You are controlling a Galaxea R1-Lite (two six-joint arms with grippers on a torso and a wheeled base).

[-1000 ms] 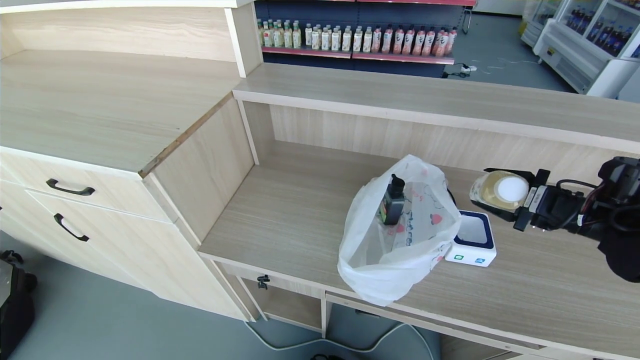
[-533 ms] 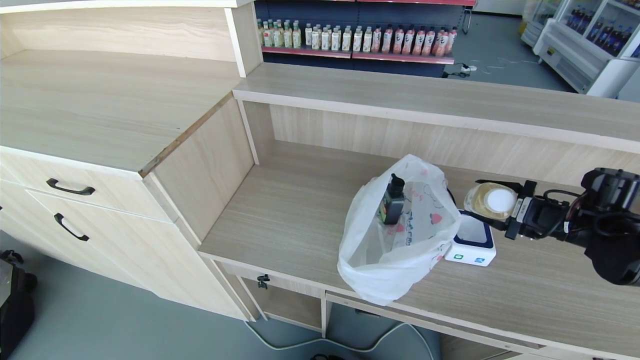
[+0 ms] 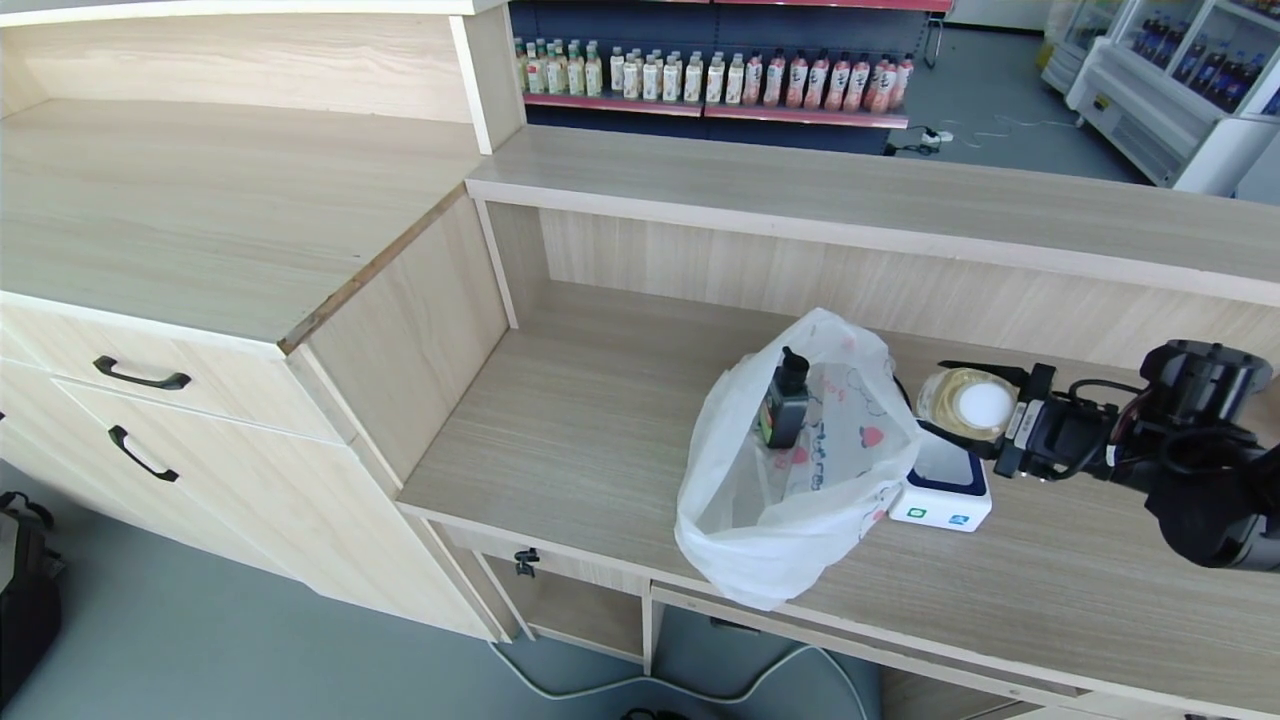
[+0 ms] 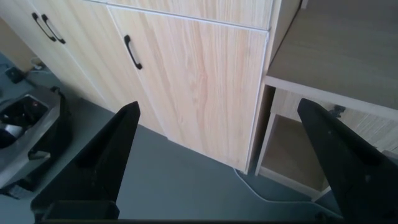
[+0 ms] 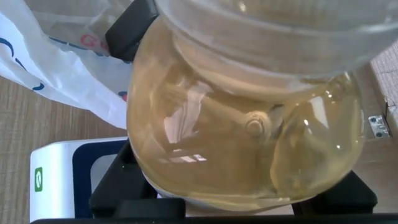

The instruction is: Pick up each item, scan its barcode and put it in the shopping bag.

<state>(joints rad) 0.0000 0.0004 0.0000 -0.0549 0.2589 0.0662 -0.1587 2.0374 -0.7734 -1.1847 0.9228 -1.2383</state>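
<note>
Right gripper [image 3: 934, 396] pinches the pale-yellow bottle [image 3: 975, 405] — held above the scanner [image 3: 945, 490], at 3 o'clock from the shopping bag [image 3: 800, 480]; left gripper [image 4: 217, 106] — jaws spread wide — near the cabinet [image 4: 199, 74].

Light wood-grain table [image 3: 600, 420], with a raised wooden ledge [image 3: 850, 190] behind it. At its left stands a pale wooden cabinet [image 3: 200, 230] bearing two curved black handles [image 3: 140, 378]. Beyond the ledge, a red shelf [image 3: 800, 118] carries a row of upright bottles [image 3: 700, 78]. At far right is a white glass-fronted cooler [image 3: 1150, 110]. Grey floor [image 3: 200, 640] below.
</note>
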